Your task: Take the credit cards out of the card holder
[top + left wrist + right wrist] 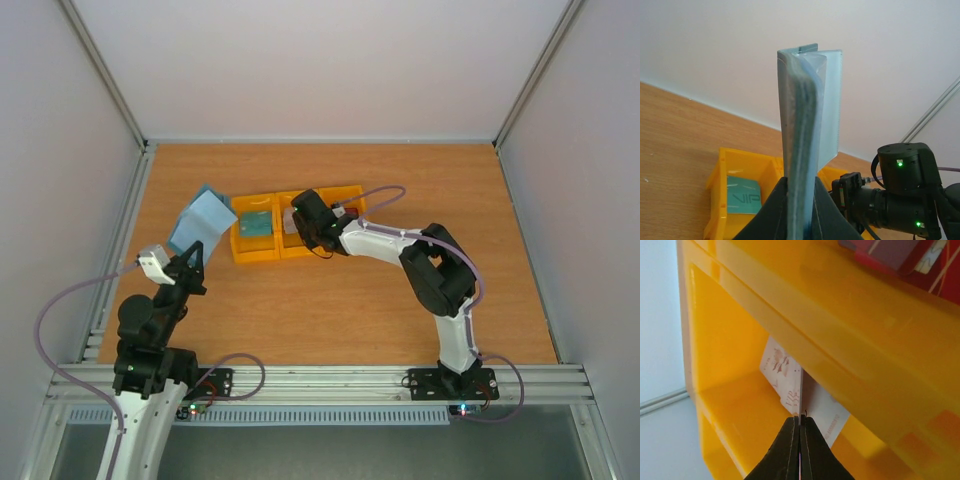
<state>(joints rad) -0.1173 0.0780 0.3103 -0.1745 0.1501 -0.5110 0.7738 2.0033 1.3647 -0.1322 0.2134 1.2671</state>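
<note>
My left gripper (192,258) is shut on the dusty-blue card holder (200,222) and holds it upright above the table, left of the bins. In the left wrist view the holder (802,125) stands edge-on between my fingers, and the gripper (800,200) pinches its lower end. A teal-green card (255,226) lies flat in the left bin compartment and also shows in the left wrist view (743,196). My right gripper (800,424) is shut on a whitish card (784,374), held edge-on low inside the middle compartment; in the top view this gripper (298,228) is in that compartment. A red card (890,252) lies in the neighbouring compartment.
The yellow bins (300,245) stand in a row at the table's middle; one yellow wall (840,315) rises close beside my right fingers. The right arm's wrist (905,200) is close to the right of the held card holder. White walls enclose the table.
</note>
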